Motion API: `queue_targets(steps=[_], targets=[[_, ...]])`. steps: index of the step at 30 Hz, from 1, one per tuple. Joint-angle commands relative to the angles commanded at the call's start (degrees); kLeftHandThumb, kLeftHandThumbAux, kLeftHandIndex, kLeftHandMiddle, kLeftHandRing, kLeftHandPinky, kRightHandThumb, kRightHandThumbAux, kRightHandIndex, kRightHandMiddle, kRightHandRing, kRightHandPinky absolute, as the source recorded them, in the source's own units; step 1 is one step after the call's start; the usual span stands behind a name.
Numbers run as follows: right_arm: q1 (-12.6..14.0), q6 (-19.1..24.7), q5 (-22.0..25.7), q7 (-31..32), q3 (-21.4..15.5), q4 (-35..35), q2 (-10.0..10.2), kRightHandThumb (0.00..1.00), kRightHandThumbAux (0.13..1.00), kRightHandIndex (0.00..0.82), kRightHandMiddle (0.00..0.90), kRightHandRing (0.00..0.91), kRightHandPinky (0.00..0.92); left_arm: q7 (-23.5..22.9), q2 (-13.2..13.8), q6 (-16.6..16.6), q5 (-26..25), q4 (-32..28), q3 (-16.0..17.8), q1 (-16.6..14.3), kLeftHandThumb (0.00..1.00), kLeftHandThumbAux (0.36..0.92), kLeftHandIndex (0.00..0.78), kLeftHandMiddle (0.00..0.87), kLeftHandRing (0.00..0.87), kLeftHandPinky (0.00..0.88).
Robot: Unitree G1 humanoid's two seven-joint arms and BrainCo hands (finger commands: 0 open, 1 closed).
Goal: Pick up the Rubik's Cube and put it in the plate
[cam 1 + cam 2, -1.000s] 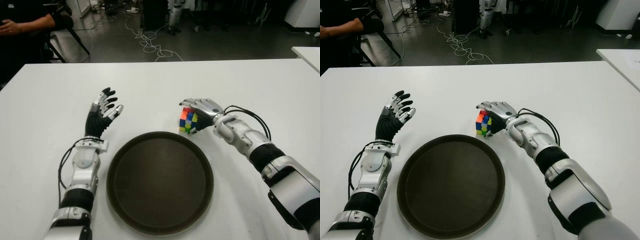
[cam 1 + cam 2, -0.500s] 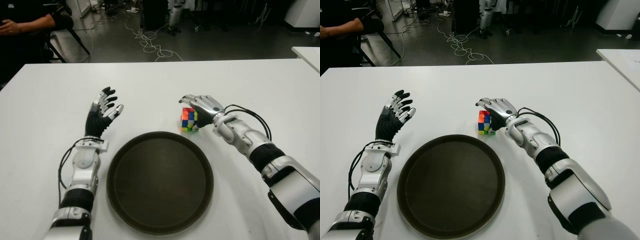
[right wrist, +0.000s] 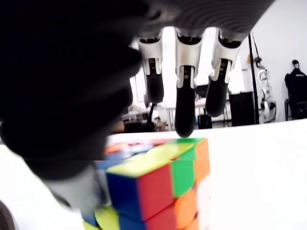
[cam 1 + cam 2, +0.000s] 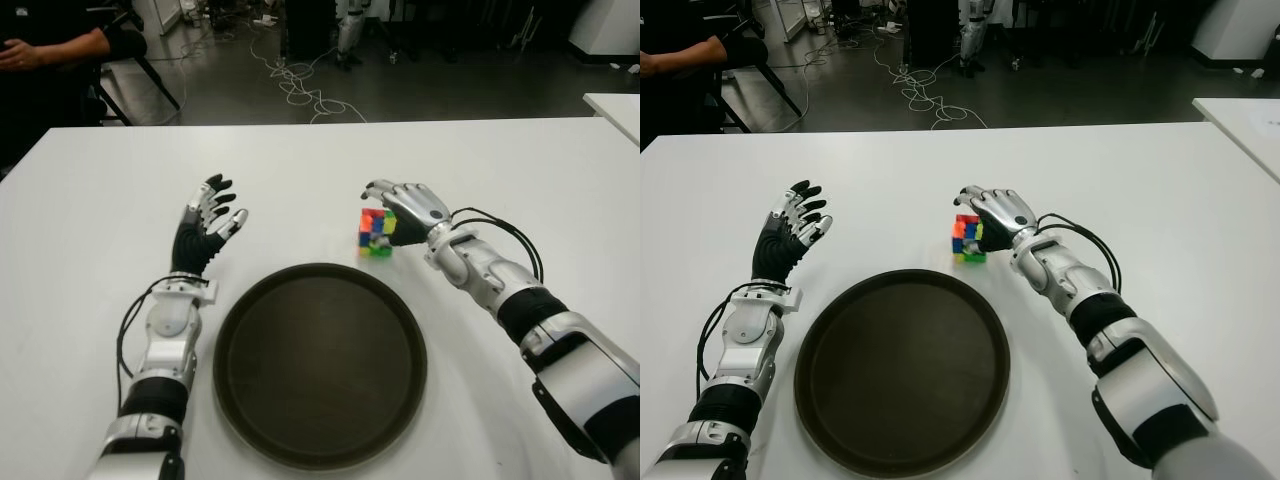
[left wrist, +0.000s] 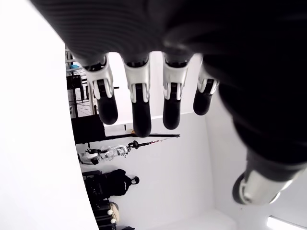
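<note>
Right hand (image 4: 408,207) is over the cube (image 4: 376,231), fingers (image 3: 185,115) extended above its top, not wrapped around it; no grip, hand loosely spread. Cube sits on the white table (image 4: 90,200), just past the far rim of the dark round plate (image 4: 320,365), toward its right side, not in it. Left hand (image 4: 205,228) shows left of the plate, palm up-ish, fingers spread wide, holding nothing. A person (image 4: 45,50) sits at the far left.
</note>
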Motion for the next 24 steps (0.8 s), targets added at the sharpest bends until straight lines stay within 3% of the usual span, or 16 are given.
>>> queue_targets(steps=[17, 24], targets=[[0.1, -0.5, 0.2, -3.6, -1.0, 1.1, 0.4, 0.67, 0.749, 0.394, 0.369, 0.46, 0.527, -0.1, 0.0, 0.6, -0.3, -0.5, -0.2, 0.2, 0.058, 0.646, 0.108, 0.16, 0.17, 0.162], [0.3, -1.0, 0.4, -4.1, -1.7, 1.0, 0.5, 0.674, 0.748, 0.394, 0.37, 0.469, 0.544, -0.3, 0.0, 0.5, -0.4, -0.4, -0.1, 0.2, 0.058, 0.625, 0.113, 0.172, 0.175, 0.154]])
